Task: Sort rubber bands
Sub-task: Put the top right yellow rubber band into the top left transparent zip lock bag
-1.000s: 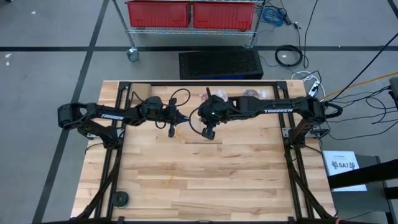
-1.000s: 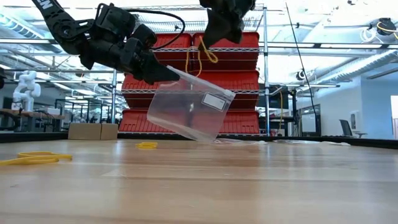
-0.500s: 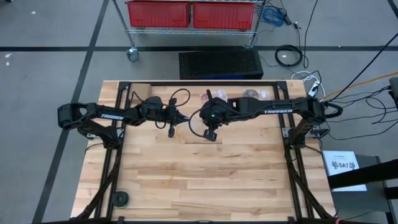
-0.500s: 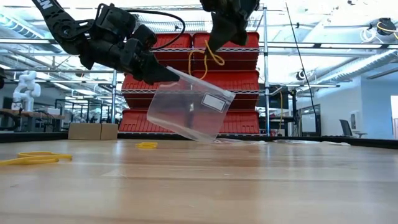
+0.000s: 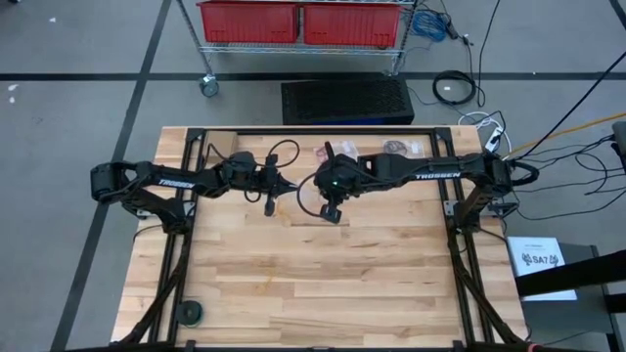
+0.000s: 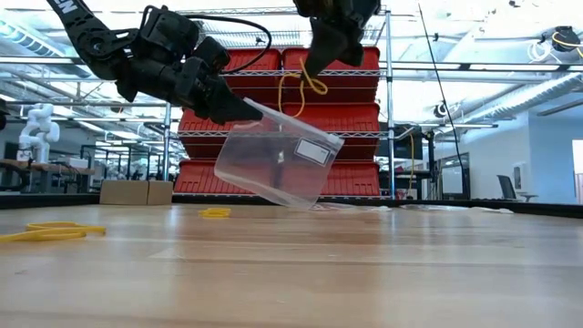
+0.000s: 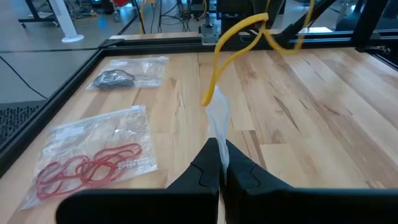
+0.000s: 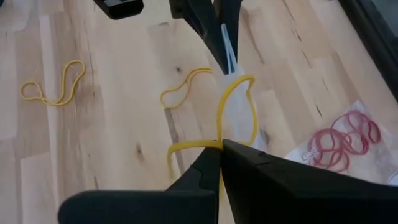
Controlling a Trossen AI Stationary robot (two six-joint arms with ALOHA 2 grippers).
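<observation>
- The near half of the desk (image 5: 323, 284) lies bare, apart from a small black disc (image 5: 190, 312) at its near left corner and a loose yellow band left of centre.
- Above mid-desk, the left tool (image 6: 248, 109) holds up a clear bag (image 6: 278, 162), and the right tool (image 6: 314, 66) hangs just beside it with a yellow band (image 6: 305, 84); the way between them is narrow.
- Under the bag there is open air above the desk.
- Filled bags (image 7: 93, 158) line the far edge; loose yellow bands (image 8: 53, 84) lie left.

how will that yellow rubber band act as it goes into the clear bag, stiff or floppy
Probably floppy: the yellow rubber band droops in a bent loop from the right gripper. It looks light, so it may catch on the thin clear bag pinched by the left gripper.
</observation>
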